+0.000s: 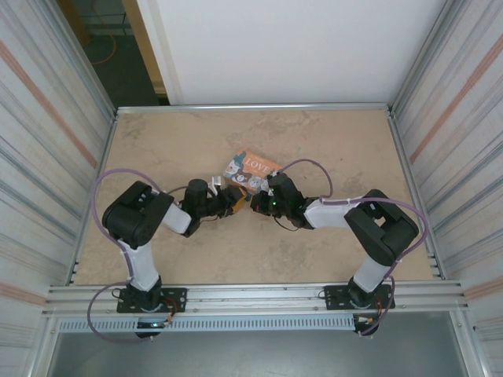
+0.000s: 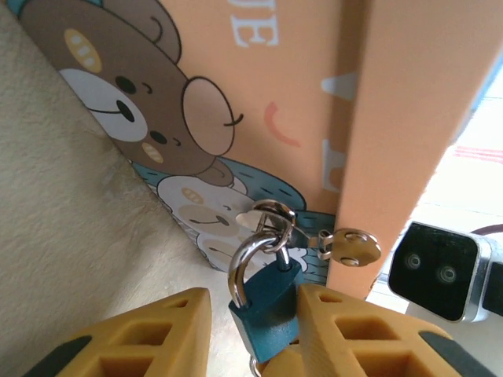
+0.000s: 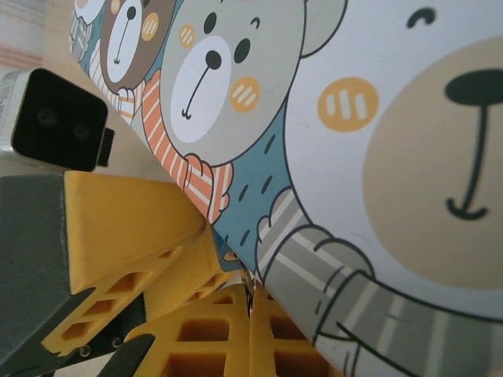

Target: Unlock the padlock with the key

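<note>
The blue padlock (image 2: 267, 302), hooked through the orange tin's (image 2: 314, 94) clasp (image 2: 271, 214), sits between the left fingers (image 2: 149, 338).

A teal-blue padlock (image 2: 267, 306) with a silvery shackle. An orange tin (image 2: 393, 94) with pale lettering, printed with cartoon bears in brown, grey and cream, some in orange-striped scarves and teal jumpers. The left gripper (image 2: 253, 302) has mustard-yellow fingers (image 2: 157, 338). The table (image 1: 173, 149) is mottled beige. Purple cables (image 1: 100, 192) run along black-and-white arms (image 1: 137, 216).
</note>
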You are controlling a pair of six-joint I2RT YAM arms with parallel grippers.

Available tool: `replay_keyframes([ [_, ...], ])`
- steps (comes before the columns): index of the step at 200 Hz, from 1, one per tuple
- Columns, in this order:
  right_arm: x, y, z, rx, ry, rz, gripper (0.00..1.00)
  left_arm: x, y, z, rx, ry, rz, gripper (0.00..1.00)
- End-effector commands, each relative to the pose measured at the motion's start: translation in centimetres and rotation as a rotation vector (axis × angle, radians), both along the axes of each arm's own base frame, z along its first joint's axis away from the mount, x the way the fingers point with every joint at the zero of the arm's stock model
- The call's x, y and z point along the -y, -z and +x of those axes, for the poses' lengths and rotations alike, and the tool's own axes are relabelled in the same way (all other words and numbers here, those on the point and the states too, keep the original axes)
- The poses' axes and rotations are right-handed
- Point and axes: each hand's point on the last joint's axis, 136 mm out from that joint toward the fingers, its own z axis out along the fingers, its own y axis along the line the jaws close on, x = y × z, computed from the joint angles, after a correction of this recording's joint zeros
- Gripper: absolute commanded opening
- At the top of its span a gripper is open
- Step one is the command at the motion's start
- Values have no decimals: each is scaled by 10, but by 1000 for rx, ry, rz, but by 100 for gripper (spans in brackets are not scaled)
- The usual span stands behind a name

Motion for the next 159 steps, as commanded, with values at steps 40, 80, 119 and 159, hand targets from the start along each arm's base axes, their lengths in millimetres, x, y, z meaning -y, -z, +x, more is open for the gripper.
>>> replay_keyframes([
  [40,-18,-31,4,14,-4,104,0,13,-6,7,20,4,-38,29],
  [80,-19,-36,3,7,3,133,0,14,-6,8,25,-1,-37,23],
  [119,-11,-40,4,18,18,127,4,12,-11,8,42,-7,-26,15],
  [159,3,-40,0,38,32,72,14,10,-23,7,62,-5,1,8],
])
